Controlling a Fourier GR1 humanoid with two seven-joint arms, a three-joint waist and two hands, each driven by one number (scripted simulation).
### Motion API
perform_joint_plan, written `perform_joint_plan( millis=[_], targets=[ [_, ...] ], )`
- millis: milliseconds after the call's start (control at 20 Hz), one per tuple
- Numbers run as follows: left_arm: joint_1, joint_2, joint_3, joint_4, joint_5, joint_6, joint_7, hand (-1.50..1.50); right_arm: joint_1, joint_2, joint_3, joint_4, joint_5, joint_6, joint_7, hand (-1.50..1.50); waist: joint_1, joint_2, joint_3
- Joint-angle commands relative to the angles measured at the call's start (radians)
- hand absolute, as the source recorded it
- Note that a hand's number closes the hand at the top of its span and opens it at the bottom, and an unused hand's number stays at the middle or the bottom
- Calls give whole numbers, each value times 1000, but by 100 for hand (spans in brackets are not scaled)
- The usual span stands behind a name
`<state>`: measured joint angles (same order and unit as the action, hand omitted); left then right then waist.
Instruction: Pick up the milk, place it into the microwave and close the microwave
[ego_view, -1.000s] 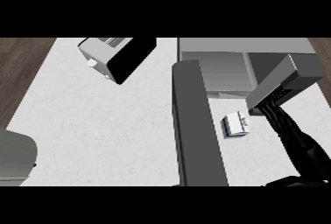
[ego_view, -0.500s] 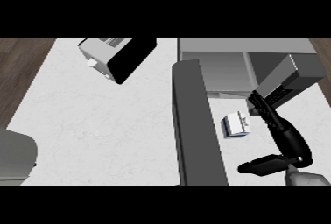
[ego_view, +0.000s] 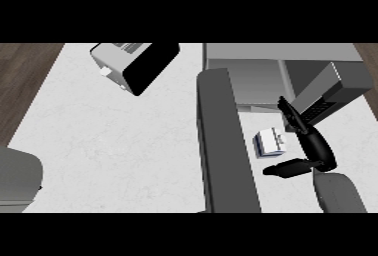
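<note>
The milk (ego_view: 270, 142), a small white carton with a blue side, sits on the white counter just right of the microwave's open door (ego_view: 225, 145), a long dark grey slab. The microwave (ego_view: 251, 75) stands at the back right with its cavity showing. My right hand (ego_view: 319, 149) is open immediately right of the carton. Its fingers (ego_view: 294, 116) stretch straight toward the microwave and its thumb (ego_view: 286, 169) sticks out below the carton. A narrow gap shows between hand and milk. My left hand is out of sight.
A white appliance with a black panel (ego_view: 136, 65) lies tilted at the back left of the counter (ego_view: 118, 150). A grey rounded arm part (ego_view: 16, 180) shows at the left edge. Dark wood floor (ego_view: 18, 85) borders the counter's left side.
My right hand has moved up and left into view, closer to the milk, and its thumb and forearm now show. The milk and the door have not moved.
</note>
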<state>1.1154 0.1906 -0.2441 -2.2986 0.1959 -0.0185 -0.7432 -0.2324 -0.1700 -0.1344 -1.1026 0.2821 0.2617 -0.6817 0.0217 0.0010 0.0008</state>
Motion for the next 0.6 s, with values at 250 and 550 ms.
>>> perform_joint_plan(
  millis=[250, 550],
  targets=[
    [42, -25, -50, -2, -37, 2, -35, -150, -93, -18, 21, 284, 55, 6, -159, -150, 0, 0, 0],
    [71, 6, 20, 34, 26, -46, -84, -150, -138, -22, 18, 494, 112, -79, -290, -150, 7, 1, 1]
  ],
)
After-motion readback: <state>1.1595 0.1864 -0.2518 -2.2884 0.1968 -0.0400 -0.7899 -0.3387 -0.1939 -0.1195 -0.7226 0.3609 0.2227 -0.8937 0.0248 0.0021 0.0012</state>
